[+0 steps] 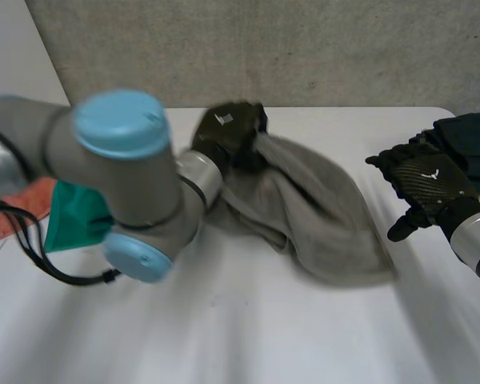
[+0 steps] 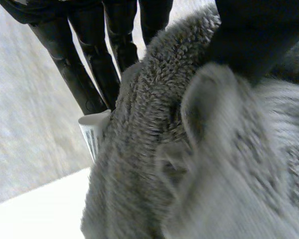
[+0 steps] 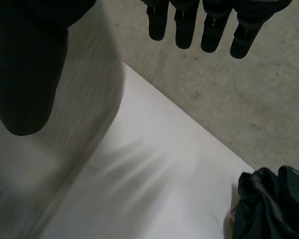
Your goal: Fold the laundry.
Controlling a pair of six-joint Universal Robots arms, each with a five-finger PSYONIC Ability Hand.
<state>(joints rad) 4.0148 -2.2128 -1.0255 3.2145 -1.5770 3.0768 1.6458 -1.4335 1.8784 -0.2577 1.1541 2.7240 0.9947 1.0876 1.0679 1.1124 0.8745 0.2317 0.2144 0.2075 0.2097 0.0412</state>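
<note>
Clutching the grey fleece at one edge, the left hand is swinging it; the splay-fingered right hand should be spreading it.

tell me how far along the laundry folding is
Early, by the look of it. Done: the dark garment by the right hand, folded. In hand: the left hand grips the grey fleece at its far end, the rest swinging spread out from it; the right hand hovers open beside it, not touching. Left: the fleece itself, and perhaps the teal cloth and orange cloth, half hidden behind the left arm.
</note>
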